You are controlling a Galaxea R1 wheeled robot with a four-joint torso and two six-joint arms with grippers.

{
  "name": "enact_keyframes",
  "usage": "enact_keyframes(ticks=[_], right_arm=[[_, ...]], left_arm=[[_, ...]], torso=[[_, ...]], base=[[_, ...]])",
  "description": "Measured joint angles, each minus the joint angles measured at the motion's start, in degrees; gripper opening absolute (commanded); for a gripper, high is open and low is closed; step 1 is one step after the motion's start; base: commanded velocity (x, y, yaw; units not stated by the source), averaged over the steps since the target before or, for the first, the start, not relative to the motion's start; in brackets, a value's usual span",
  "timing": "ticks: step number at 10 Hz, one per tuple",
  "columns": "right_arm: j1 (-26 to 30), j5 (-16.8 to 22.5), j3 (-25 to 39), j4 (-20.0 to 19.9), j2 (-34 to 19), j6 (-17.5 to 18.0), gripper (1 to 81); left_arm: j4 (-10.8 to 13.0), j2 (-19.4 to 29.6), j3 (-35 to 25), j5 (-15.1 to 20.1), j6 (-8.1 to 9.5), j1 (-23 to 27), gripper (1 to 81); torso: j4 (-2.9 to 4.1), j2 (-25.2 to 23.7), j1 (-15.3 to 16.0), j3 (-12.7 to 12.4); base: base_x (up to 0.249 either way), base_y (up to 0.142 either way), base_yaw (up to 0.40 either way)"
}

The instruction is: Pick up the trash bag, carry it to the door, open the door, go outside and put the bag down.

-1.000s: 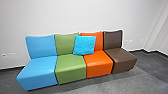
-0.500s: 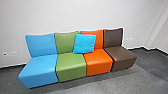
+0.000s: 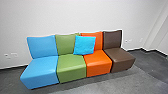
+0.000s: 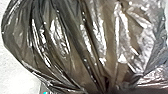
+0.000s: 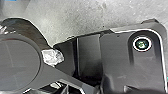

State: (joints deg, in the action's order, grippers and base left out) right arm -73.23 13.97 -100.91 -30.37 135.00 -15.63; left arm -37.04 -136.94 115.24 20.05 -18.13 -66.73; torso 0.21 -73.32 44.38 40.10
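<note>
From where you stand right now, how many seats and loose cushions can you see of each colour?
Blue: 2 (the left-end seat and the square cushion)
Green: 1 (the green seat)
Orange: 1 (the orange seat)
Brown: 1 (the brown seat)
Total: 5
</note>
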Motion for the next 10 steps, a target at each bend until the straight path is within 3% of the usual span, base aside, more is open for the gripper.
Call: enact_keyframes(ticks=[2,6,10], right_arm=[[-1.4,-1.6,-2.9,0.0,3.3,-0.4,81.1],[-6.0,-5.4,-10.7,0.0,9.0,-0.5,81.1],[-7.8,-8.4,-19.0,-0.2,14.3,-0.7,81.1]], left_arm=[[0.0,-2.4,3.4,-0.2,-2.86,-3.6,1.0],[0.0,-8.7,16.2,-1.3,-7.39,-7.2,1.0],[0.0,-16.2,27.4,-1.6,-10.03,-9.6,1.0]], torso=[[0.00,4.1,-2.7,-1.7],[0.00,12.2,-8.0,-2.2],[0.00,20.5,-13.3,-2.2]], base=[[0.000,0.000,0.000],[0.000,0.000,0.000],[0.000,0.000,0.000]])
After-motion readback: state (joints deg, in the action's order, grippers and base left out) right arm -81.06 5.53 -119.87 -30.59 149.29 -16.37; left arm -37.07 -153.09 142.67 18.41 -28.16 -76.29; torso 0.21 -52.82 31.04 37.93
